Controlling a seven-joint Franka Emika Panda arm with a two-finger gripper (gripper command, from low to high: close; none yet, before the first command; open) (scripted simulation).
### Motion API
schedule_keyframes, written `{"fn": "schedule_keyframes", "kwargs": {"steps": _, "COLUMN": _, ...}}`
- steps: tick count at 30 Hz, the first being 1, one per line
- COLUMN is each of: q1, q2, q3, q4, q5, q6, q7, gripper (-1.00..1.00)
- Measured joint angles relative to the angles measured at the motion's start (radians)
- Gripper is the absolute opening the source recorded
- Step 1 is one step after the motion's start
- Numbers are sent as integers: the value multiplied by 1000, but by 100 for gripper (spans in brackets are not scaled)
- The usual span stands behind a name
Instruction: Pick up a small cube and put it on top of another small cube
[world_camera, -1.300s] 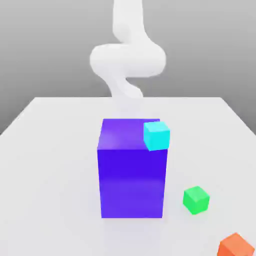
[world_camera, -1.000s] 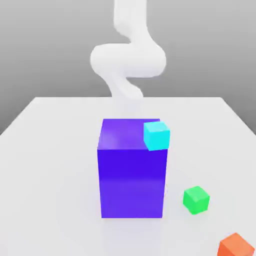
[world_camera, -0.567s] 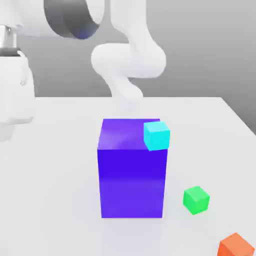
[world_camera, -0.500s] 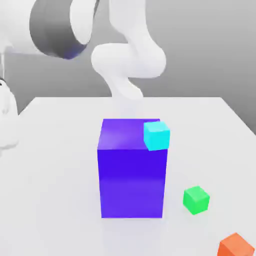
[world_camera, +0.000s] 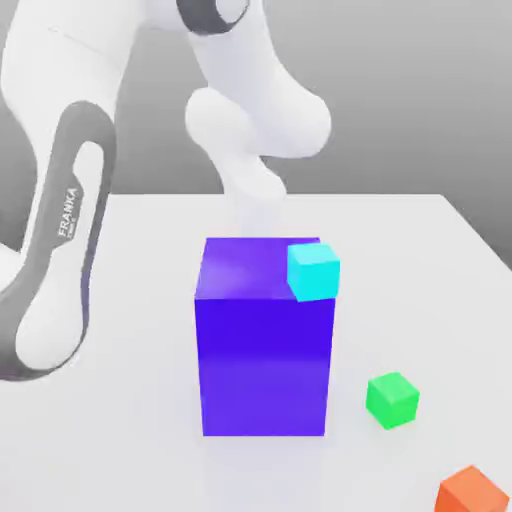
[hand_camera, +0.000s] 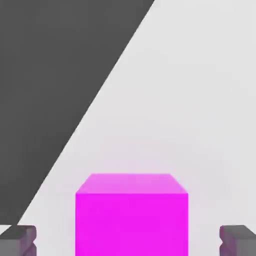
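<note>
The smooth, matte magenta-pink small cube (hand_camera: 131, 215) sits between the two dark grey, ridged fingertips (hand_camera: 17, 240) of the gripper (hand_camera: 128, 241), as the hand view shows it; its faces are flat and unmarked, its edges crisp, its upper face a shade paler than the face turned to the camera; a strip of bare surface shows between the cube and each fingertip, so the jaws stand spread to either side of it and pinch nothing. The cube rests on the pale, featureless white tabletop (hand_camera: 200, 100), whose straight edge cuts diagonally against a dark grey backdrop beyond the gripper.

In the exterior view the glossy white, rounded arm (world_camera: 60, 200), with dark grey bands at its joints and a maker's name on one link, bends down at the exterior view's left; the hand itself and the pink cube lie past that edge of the frame. Well apart from the arm, toward the exterior view's right, the small plain bright green cube (world_camera: 392, 400) rests on the tabletop; between it and the arm stands a tall blue-violet block (world_camera: 263, 340), square-edged and faintly sheened, with a small cyan cube (world_camera: 313, 271) at its upper corner; a small orange cube (world_camera: 472, 492) lies beyond the green one, at the frame's lower corner.
</note>
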Motion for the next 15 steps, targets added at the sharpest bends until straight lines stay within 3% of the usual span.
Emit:
{"fn": "schedule_keyframes", "kwargs": {"steps": 5, "q1": 0, "q2": 4, "q3": 0, "q4": 1, "q5": 3, "q6": 3, "q7": -2, "gripper": -100}}
{"fn": "schedule_keyframes", "kwargs": {"steps": 9, "q1": 27, "q2": -113, "q3": -25, "q4": -32, "q5": -24, "q6": -78, "q7": 23, "gripper": -100}}
{"fn": "schedule_keyframes", "kwargs": {"steps": 15, "q1": 176, "q2": -270, "q3": 75, "q4": -147, "q5": -2, "q6": -84, "q7": 143, "gripper": -100}}
